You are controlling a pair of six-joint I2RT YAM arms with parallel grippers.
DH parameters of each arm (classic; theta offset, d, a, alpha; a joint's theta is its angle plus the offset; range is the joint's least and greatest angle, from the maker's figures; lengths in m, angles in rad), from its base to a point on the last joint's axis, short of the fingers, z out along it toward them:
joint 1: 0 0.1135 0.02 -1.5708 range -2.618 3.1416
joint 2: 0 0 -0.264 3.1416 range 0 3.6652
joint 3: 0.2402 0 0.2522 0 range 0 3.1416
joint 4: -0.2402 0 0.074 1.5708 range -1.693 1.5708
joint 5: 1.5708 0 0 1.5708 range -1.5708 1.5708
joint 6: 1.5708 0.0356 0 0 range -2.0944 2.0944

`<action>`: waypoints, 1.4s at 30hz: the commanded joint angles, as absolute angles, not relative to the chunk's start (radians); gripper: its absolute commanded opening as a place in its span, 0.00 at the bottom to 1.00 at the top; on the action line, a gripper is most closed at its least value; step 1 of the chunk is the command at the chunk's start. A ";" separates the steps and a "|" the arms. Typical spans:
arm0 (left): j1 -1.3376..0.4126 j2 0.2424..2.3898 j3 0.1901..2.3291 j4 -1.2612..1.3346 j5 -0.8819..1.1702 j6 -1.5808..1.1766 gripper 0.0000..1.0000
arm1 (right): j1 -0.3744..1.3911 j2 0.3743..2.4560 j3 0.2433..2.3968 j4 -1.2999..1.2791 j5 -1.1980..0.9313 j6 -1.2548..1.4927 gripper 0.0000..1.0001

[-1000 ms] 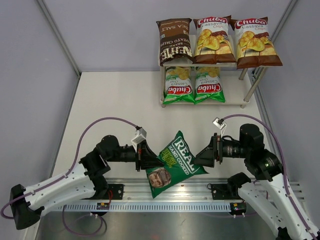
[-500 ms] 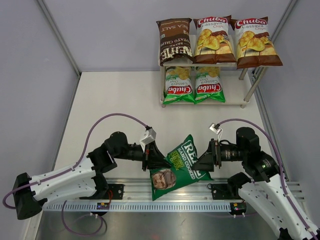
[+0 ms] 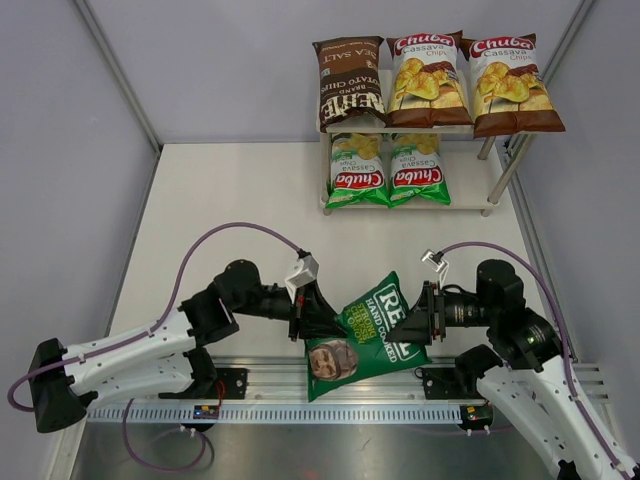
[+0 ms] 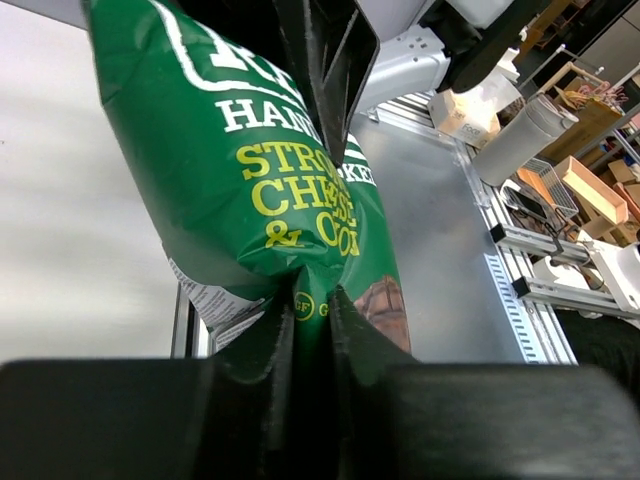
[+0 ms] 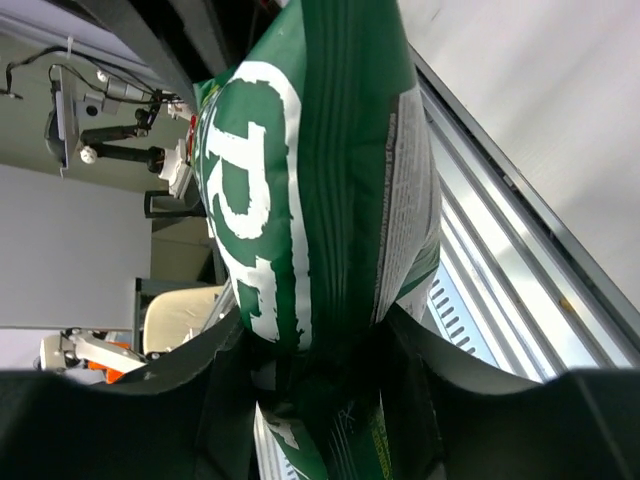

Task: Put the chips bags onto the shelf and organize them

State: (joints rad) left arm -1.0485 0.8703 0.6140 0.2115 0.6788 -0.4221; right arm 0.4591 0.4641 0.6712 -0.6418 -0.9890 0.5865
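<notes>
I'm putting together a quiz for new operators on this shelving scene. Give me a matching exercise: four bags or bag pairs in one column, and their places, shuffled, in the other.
Things:
1. REAL bag
2. Kettle bag
3. green Chuba bags
4. brown Chuba bags

Places:
A. shelf, lower board, left and middle
B. top board, middle and right
C. top board, left end
D. off the shelf, pinched by the left tool

Pairs: 1-D, 2-C, 3-A, 4-B
</notes>
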 commanded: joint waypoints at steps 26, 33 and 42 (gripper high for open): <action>-1.057 0.500 0.476 0.170 -0.105 -0.578 0.99 | 0.474 0.316 0.729 -0.466 -0.779 0.604 0.00; -1.057 0.554 0.402 0.348 0.198 -0.653 0.99 | 0.474 0.241 0.683 -0.264 -0.813 0.660 0.00; -1.055 0.676 0.316 0.768 0.508 -0.768 0.99 | 0.474 0.235 0.660 -0.121 -0.890 0.721 0.00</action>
